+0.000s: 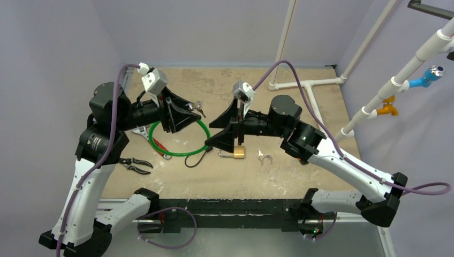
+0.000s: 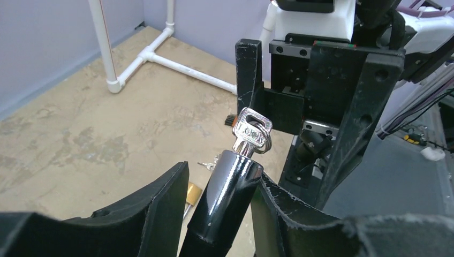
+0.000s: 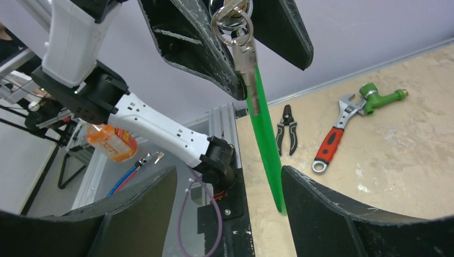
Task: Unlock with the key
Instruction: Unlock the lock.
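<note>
Black lock barrel [image 2: 219, 209] runs off the bottom of the left wrist view. Its keyhole is hidden by the key [image 2: 251, 134] seated in its top end. In the right wrist view the key ring is blurred and cut by the top edge. Left gripper [image 2: 222, 174] is clamped on the barrel. Right gripper [image 3: 229, 171] has jaws wide apart, holds nothing, and faces the key, near but apart. Green cable [image 3: 265, 150] hangs below the key. Brass padlock [image 1: 239, 153] lies on the worktop [image 1: 225, 85], just beside the right gripper.
</note>
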Robot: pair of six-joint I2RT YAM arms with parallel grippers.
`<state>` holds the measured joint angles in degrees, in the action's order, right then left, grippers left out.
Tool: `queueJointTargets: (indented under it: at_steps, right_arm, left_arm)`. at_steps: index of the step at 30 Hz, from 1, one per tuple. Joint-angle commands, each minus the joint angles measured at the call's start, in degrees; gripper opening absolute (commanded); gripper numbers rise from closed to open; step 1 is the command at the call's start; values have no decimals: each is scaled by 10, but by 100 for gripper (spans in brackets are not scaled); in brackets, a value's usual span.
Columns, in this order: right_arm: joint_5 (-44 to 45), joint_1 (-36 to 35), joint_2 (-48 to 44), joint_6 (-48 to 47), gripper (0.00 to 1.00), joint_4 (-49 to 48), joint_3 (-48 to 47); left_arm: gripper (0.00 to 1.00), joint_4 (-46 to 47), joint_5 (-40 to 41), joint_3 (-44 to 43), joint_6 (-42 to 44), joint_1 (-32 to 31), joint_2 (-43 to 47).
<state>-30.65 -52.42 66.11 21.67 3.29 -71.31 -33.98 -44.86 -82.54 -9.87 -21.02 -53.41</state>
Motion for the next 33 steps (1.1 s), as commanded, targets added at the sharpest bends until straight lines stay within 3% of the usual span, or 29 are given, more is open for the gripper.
queueJointTargets:
  at_steps: [1, 11, 16, 25, 33]
  right_arm:
    - [66, -19, 1, -33, 68, -47, -23]
    - [166, -63, 24, -42, 41, -53, -35]
    - [184, -72, 18, -43, 2, -48, -22]
    - [217, -72, -49, -34, 0, -34, 72]
    - [240, -72, -61, -37, 0, -3, 88]
  left_arm:
    - [0, 44, -18, -29, -62, 4, 5]
    - [0, 71, -71, -46, -139, 9, -13]
    - [0, 82, -75, -52, -151, 19, -16]
    - [0, 111, -86, -80, -169, 82, -21]
    - [0, 197, -118, -50, -259, 130, -19]
